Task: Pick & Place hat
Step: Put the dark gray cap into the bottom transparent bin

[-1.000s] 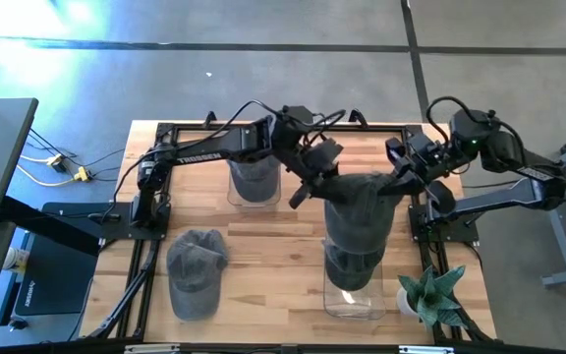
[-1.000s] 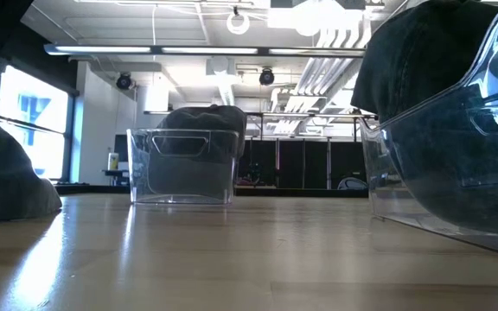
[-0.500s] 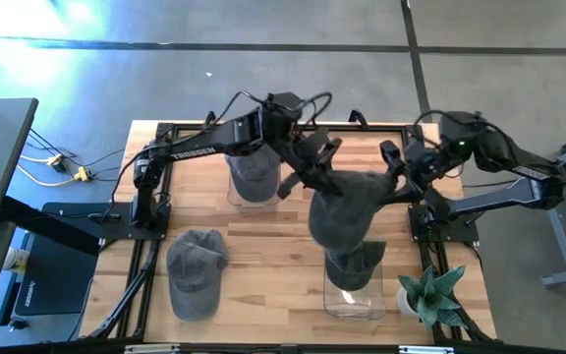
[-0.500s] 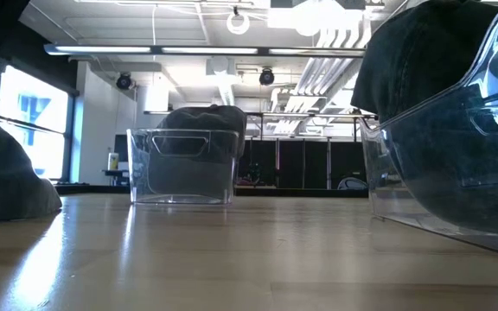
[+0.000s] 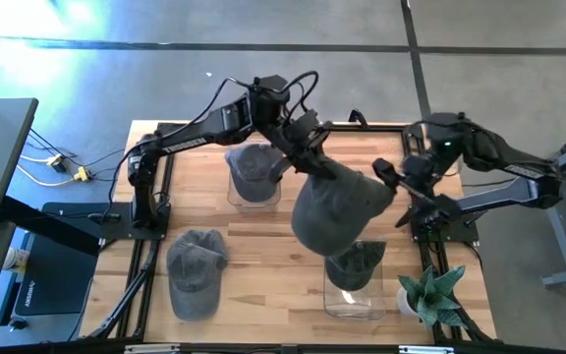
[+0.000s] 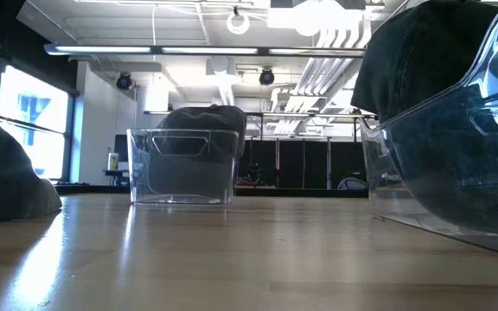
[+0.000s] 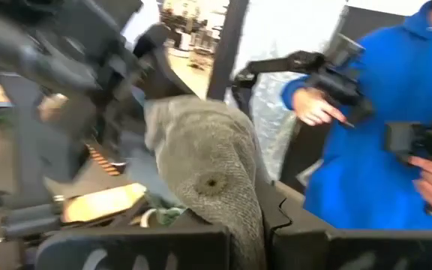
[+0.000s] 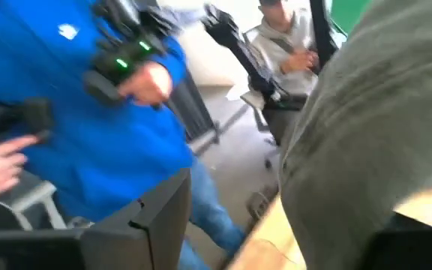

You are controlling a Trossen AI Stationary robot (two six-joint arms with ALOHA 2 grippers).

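Observation:
A grey hat (image 5: 337,211) hangs in the air over the table's middle right, with my left gripper (image 5: 314,169) shut on it. In the left wrist view the hat (image 7: 201,150) rises between my fingers, a stitched eyelet showing. My right gripper (image 5: 396,192) stands open just right of the hat, touching nothing; the hat (image 8: 366,127) fills the right of its wrist view. A second hat (image 5: 254,172) lies in a clear bin at the far middle. A third hat (image 5: 357,265) lies in a clear bin (image 5: 352,295) at the near right. Another hat (image 5: 197,270) rests on the table, near left. My left gripper pinches the hat's crown between its two fingers, close to the eyelet. The fingers come at it about level, from the table's far left. The hat hangs beside and below them, lifted clear of the bins and the table.
A small green plant (image 5: 430,295) stands at the near right corner. The far bin (image 6: 184,164) and the near right bin (image 6: 456,173) show in the low view. People are around the table, one in blue (image 7: 381,142) holding controllers. Bare wood lies in the near middle.
My right gripper has opened and let go of the hat, drawing back a little toward the right edge. My left gripper has risen and carried the hat toward the table's left; the hat now hangs from it alone.

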